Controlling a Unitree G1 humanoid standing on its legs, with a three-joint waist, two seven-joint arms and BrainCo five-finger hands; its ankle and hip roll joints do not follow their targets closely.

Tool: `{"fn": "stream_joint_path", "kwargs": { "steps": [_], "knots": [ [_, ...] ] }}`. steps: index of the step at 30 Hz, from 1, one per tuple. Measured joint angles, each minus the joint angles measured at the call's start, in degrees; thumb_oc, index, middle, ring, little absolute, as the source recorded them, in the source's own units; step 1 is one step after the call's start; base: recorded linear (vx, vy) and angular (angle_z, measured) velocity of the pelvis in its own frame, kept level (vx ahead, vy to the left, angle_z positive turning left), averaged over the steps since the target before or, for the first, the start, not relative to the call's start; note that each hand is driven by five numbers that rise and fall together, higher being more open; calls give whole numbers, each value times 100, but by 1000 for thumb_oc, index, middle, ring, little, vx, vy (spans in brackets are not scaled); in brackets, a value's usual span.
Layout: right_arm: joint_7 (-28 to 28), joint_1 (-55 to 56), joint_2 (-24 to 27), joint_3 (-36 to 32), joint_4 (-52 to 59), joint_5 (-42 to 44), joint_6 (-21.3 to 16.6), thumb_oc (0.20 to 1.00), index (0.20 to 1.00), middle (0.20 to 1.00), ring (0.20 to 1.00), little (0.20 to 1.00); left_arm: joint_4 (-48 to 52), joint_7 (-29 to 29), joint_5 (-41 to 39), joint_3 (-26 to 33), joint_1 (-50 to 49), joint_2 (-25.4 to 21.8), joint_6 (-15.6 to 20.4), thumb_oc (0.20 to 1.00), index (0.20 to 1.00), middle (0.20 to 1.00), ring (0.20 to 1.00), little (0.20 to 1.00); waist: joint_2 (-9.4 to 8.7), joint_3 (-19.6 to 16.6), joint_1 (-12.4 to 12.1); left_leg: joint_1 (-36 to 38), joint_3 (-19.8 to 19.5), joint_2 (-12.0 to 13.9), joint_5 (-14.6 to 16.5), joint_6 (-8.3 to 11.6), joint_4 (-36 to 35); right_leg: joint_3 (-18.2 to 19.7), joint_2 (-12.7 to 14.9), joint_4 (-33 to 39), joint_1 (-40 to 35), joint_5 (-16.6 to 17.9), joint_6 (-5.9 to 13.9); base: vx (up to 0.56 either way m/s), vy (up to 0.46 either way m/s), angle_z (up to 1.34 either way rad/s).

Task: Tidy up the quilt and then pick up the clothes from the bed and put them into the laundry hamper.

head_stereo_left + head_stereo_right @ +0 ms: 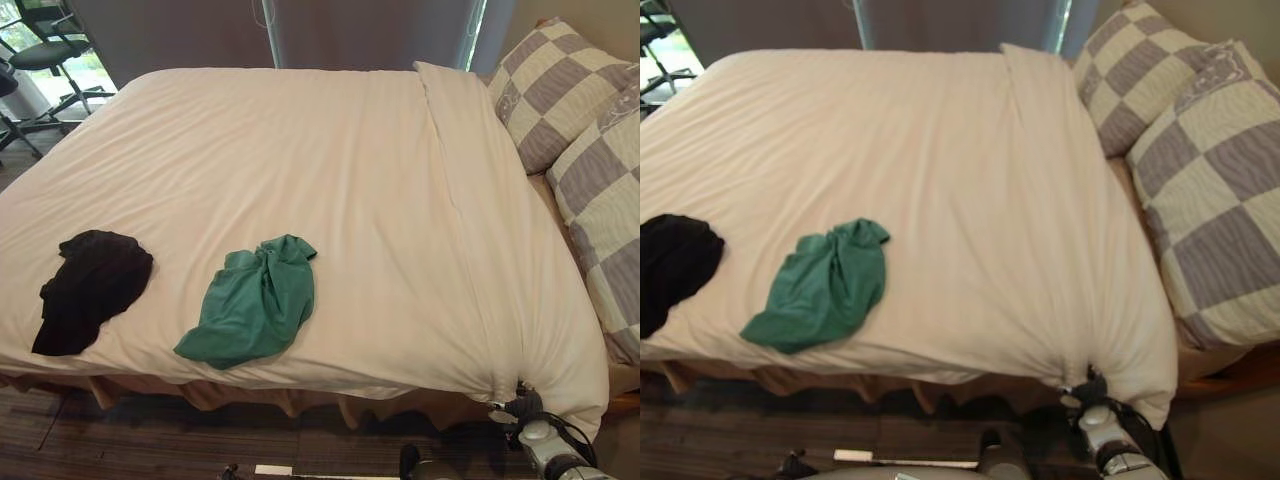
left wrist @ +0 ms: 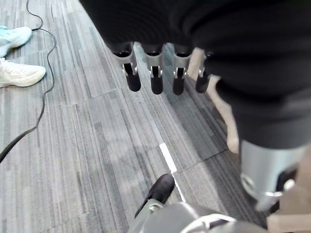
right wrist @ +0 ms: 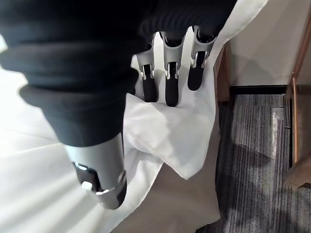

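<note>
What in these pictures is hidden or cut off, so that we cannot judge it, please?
- Black garment: cut off by the right eye view's left edge; it shows whole in the left eye view.
- Right hand: bunched quilt at the bed's near corner hides most of it in the eye views; the wrist view shows fingers open over a fold.
- Right pillow: cut off by the edge.
- Laundry hamper: its place cannot be told.

Dim, soft light — daylight enters at the window (image 1: pixel 60 60) behind.
</note>
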State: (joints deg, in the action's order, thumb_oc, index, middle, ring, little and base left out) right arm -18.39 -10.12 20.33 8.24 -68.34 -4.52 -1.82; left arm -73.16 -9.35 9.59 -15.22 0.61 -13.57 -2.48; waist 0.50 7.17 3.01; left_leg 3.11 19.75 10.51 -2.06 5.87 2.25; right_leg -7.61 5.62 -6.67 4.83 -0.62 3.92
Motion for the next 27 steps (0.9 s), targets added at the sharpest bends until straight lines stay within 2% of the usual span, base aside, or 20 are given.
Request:
{"fn": "stream_joint_path", "kwargs": {
  "steps": [1, 5, 6, 7, 10, 12, 13, 14, 15, 16, 17, 18, 19, 20, 21, 22, 23, 24, 25, 27],
  "knots": [
    [40, -5, 35, 15, -3, 0, 0, 1000, 1000, 1000, 1000, 1000, 10, -1, -17, -1, 156, 3, 11, 1000, 1000, 1000, 1000, 1000, -29, 63, -10, -146, -188, -19, -72, 116, 202, -32, 64, 32, 16, 34, 2, -242, 129, 18],
    [160, 5, 91, 14, -36, 0, 17, 1000, 1000, 1000, 1000, 1000, 29, -1, -39, -29, 404, 25, 25, 1000, 1000, 1000, 1000, 1000, -74, 173, 22, -216, -646, -164, -110, 182, 367, -69, 317, 185, -114, 57, 65, -83, 200, 11],
    [160, 6, 109, 8, -36, 1, 17, 1000, 1000, 1000, 1000, 1000, 29, -2, -39, -29, 426, 29, 26, 1000, 1000, 1000, 1000, 1000, 1, 207, 35, -216, -642, -165, -72, 150, 335, -86, 320, 183, -105, 64, 75, 13, 405, 12],
    [181, -16, 100, -1, -41, -1, 23, 1000, 1000, 1000, 1000, 1000, 16, -17, -40, -29, 482, 12, 24, 1000, 1000, 1000, 1000, 1000, -89, 252, 137, -231, -691, -140, 155, 161, 287, -125, 431, 197, -101, 80, 54, 18, 455, 22],
    [244, 37, 151, -118, -204, -14, 81, 1000, 1000, 1000, 1000, 1000, -130, -6, -29, -160, 619, 19, 4, 1000, 1000, 1000, 1000, 1000, -114, 263, 215, -307, -973, 524, 282, 408, 422, -177, 577, 246, -101, 163, 33, 16, 523, 19],
    [492, 121, 277, -138, -508, -17, 473, 1000, 1000, 1000, 1000, 1000, -86, 9, 24, -384, 623, 77, 9, 1000, 1000, 1000, 1000, 1000, 5, 224, 285, -247, -1171, 983, 234, 518, 153, -116, 677, 274, -65, 316, 296, 38, 445, 26],
    [556, 167, 326, -132, -655, -17, 580, 1000, 1000, 1000, 1000, 1000, -75, 15, 28, -419, 612, 148, 18, 1000, 1000, 1000, 1000, 1000, 59, 223, 293, -175, -1272, 1016, 222, 509, -16, -101, 748, 291, -49, 354, 386, 3, 389, 5],
    [667, 354, 432, -173, -849, -19, 739, 1000, 1000, 1000, 1000, 1000, -44, 25, 57, -473, 603, 334, -4, 1000, 1000, 1000, 1000, 1000, 292, 225, 307, -57, -1236, 1035, 131, 827, -315, -54, 835, 406, -6, 590, 792, -68, 359, -12],
    [691, 438, 333, -209, -924, -20, 769, 1000, 1000, 1000, 1000, 1000, -26, 28, 61, -475, 605, 360, 3, 1000, 1000, 1000, 1000, 1000, 362, 220, 301, -34, -1171, 953, 93, 773, -399, -70, 906, 466, 0, 600, 784, -131, 303, -25],
    [764, 630, -70, -222, -945, -21, 840, 1000, 1000, 1000, 1000, 1000, 21, 24, 61, -504, 605, 188, -13, 1000, 1000, 1000, 1000, 1000, -81, 238, 314, 35, -1036, 480, -1, 723, -454, -67, 1252, 484, 87, 1004, 574, -180, 303, -60],
    [800, 718, -455, -166, -952, -20, 886, 1000, 1000, 1000, 1000, 1000, 3, 23, 61, -514, 588, -23, -38, 1000, 1000, 1000, 1000, 1000, -356, 256, 268, 146, -719, 270, -18, 712, -528, -134, 1510, 491, 300, 1328, 619, -170, 357, -79],
    [824, 830, -655, -78, -953, -23, 914, 1000, 1000, 1000, 1000, 1000, 0, 24, 59, -514, 598, -114, -59, 1000, 1000, 1000, 1000, 1000, -601, 260, 306, 223, -567, 73, 47, 596, -522, -245, 1556, 543, 373, 1673, 454, -148, 397, -116],
    [867, 894, -889, 36, -918, -23, 910, 1000, 1000, 1000, 1000, 1000, 11, 20, 58, -482, 586, -264, -54, 1000, 1000, 1000, 1000, 1000, -661, 289, 268, 250, -338, 45, 168, 392, -528, -607, 1582, 591, 503, 2001, 488, -104, 412, -96],
    [876, 1052, -1031, 150, -945, -25, 934, 1000, 1000, 1000, 1000, 1000, 15, 17, 57, -458, 600, -318, -54, 1000, 1000, 1000, 1000, 1000, -678, 299, 309, 379, -221, 5, 230, 142, -643, -1066, 1550, 459, 492, 1967, 528, -103, 411, -82],
    [887, 1173, -1098, 162, -1004, -26, 979, 1000, 1000, 1000, 1000, 1000, 38, 13, 56, -449, 651, -326, -19, 1000, 1000, 1000, 1000, 1000, -613, 309, 289, 451, -150, 25, 223, 86, -655, -1261, 1417, 156, 475, 1576, 543, -93, 400, -44],
    [882, 1184, -1095, 169, -1003, -29, 993, 1000, 1000, 1000, 1000, 1000, 71, 18, 56, -385, 652, -366, 16, 1000, 1000, 1000, 1000, 1000, -539, 336, 282, 448, -109, 49, 231, 58, -659, -1191, 1162, -189, 480, 1051, 633, -68, 396, -31],
    [878, 1182, -1078, 196, -934, -29, 989, 1000, 1000, 1000, 1000, 1000, 18, 37, 59, -263, 653, -330, 8, 1000, 1000, 1000, 1000, 1000, -411, 326, 277, 497, -86, 162, 218, 68, -672, -1091, 836, -504, 504, 410, 547, -41, 281, -19],
    [877, 1160, -1049, 238, -903, -29, 962, 1000, 1000, 1000, 1000, 1000, -12, 46, 59, -212, 655, -302, 2, 1000, 1000, 1000, 1000, 1000, -335, 321, 276, 485, -125, 194, 192, 111, -682, -997, 572, -547, 454, 130, 528, 9, 180, -3],
    [872, 1096, -952, 391, -852, -45, 917, 1000, 1000, 1000, 1000, 1000, -114, 73, 60, -101, 668, -240, -5, 1000, 1000, 1000, 1000, 1000, -225, 357, 284, 498, -168, 229, 170, 142, -683, -793, 286, -313, 240, 10, 317, 82, 59, 19],
    [866, 1030, -769, 521, -642, -56, 864, 1000, 1000, 1000, 1000, 1000, -166, 94, 61, -54, 610, -154, -41, 1000, 1000, 1000, 1000, 1000, -69, 408, 261, 564, -325, 217, 127, 156, -681, -766, 166, 138, -120, 208, 249, 88, 51, 21]
  ]
}}
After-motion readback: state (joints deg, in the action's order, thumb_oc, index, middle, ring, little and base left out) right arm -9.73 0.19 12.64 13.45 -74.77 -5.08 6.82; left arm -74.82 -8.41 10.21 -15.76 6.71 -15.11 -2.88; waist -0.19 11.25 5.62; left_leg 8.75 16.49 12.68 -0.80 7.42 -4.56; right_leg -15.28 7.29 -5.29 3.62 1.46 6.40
